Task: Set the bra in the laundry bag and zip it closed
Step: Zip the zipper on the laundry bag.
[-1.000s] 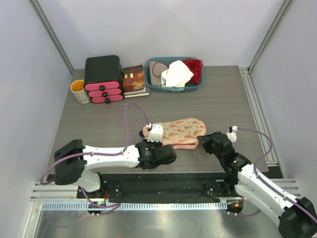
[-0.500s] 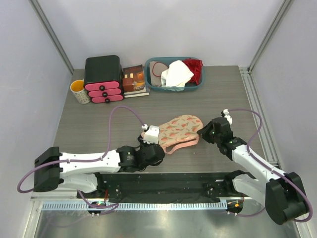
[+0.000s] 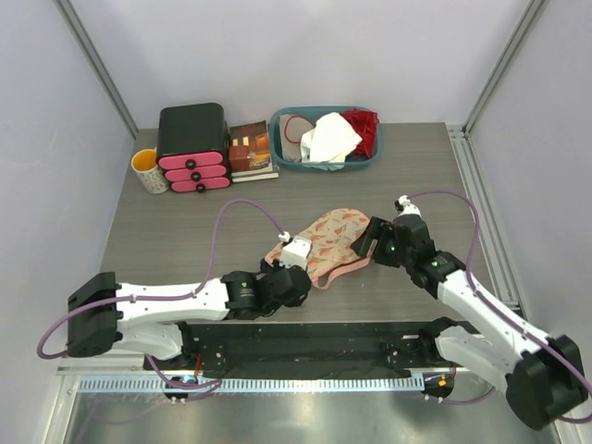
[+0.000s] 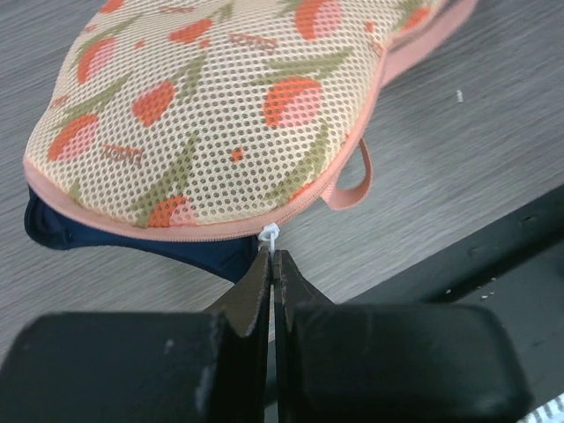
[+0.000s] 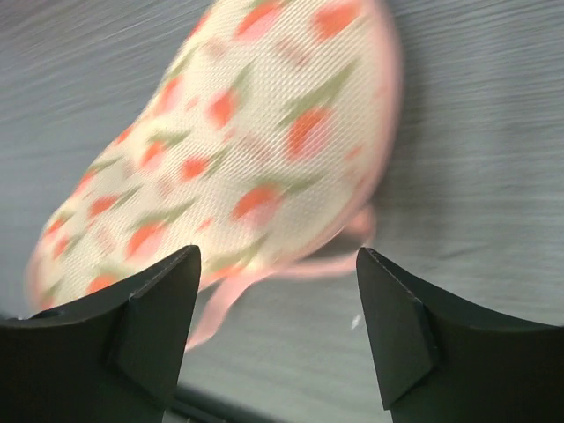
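Right fingers (image 5: 154, 308) swung in, spread beside laundry bag (image 3: 333, 236); left fingers (image 4: 251, 295) pinch its zipper pull (image 4: 270, 234).

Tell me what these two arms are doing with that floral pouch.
The left end effector is pinched shut on the white zipper pull of the laundry bag, which is only partly zipped, the navy bra showing through the gap. The right end effector is open at the bag's other end, not visibly gripping it.

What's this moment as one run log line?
left gripper: shut on zipper pull | right gripper: open, by laundry bag | bra: inside, edge showing | zip: partly open
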You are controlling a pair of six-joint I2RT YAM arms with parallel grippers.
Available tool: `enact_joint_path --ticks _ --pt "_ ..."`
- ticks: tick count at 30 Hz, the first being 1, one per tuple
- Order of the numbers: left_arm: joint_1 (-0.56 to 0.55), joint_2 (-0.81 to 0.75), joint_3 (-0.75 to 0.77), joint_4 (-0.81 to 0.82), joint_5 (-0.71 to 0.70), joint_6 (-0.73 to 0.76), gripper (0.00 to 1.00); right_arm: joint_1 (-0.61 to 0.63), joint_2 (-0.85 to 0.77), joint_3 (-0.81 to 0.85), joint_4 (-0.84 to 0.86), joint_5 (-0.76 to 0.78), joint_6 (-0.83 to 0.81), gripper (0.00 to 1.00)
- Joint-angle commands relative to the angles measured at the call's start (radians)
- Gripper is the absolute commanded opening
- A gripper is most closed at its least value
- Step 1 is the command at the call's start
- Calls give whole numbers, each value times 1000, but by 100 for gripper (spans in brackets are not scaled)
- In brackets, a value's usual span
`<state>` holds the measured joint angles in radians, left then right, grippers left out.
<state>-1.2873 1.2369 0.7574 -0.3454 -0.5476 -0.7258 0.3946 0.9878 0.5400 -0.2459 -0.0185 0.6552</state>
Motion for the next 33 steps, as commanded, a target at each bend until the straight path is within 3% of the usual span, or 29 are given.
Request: enact_joint_path --ticks 1,4,6,11,17,21,27,30,33 --pt "-1 73 117 95 43 37 0 67 -144 -6 -141 -36 79 78" --pt "-7 111 158 106 48 52 0 110 -219 -130 11 -179 274 80" --pt "-12 128 178 111 57 62 0 139 -216 -196 202 -230 384 80" --pt "-26 150 195 103 60 68 0 199 -160 -241 391 -146 497 77" --pt "-46 157 206 85 49 68 0 231 -14 -221 477 -120 524 64" --pt "-50 157 203 85 57 69 0 237 11 -229 493 -107 532 64" --pt "-64 176 206 94 66 85 0 257 40 -230 534 -67 576 55" --pt "-66 188 198 91 78 80 0 262 32 -233 551 -40 600 45" --pt "-67 187 192 88 71 75 0 265 17 -226 530 -32 594 46"
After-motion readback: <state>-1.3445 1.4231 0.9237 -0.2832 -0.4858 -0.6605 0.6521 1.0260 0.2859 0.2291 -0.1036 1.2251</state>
